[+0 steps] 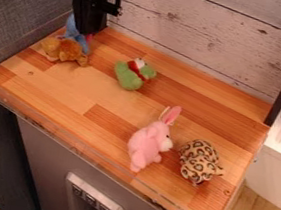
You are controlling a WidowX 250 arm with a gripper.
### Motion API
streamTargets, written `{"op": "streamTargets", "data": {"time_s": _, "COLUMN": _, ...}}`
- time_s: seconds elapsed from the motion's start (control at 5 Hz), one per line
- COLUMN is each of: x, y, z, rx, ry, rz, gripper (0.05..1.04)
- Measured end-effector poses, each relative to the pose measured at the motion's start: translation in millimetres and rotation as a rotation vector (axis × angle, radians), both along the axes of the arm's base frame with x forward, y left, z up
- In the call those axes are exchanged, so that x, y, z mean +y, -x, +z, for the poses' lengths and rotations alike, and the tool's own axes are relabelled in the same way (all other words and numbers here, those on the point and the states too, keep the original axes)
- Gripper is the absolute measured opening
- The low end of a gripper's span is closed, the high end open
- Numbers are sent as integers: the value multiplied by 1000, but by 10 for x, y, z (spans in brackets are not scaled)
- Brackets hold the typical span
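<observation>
Apparently the work is at the contact or near-contact stage: in the camera view, the black gripper (86, 31) hangs low over the blue plush toy (76, 39), at the far left corner of the butcher-block counter (82, 87). Whether it grasps that toy or is released, I cannot tell. Any lift or shift there would call for care around the brown teddy bear (64, 50), which lies right against the blue one. Apart from these lie a green plush toy (129, 76), a pink plush rabbit (147, 144) and a leopard-print plush (199, 161). The gripper covers part of the blue toy, whose kind is unclear.
</observation>
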State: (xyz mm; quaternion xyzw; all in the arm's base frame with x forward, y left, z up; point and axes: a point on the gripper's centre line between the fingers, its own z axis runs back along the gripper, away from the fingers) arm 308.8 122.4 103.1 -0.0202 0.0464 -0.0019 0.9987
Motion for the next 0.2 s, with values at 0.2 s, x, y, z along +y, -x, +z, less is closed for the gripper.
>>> {"op": "streamTargets", "data": {"time_s": 0.2, "x": 59, "y": -173, "z": -39, "rx": 10, "ry": 3, "rz": 96, "gripper": 65}}
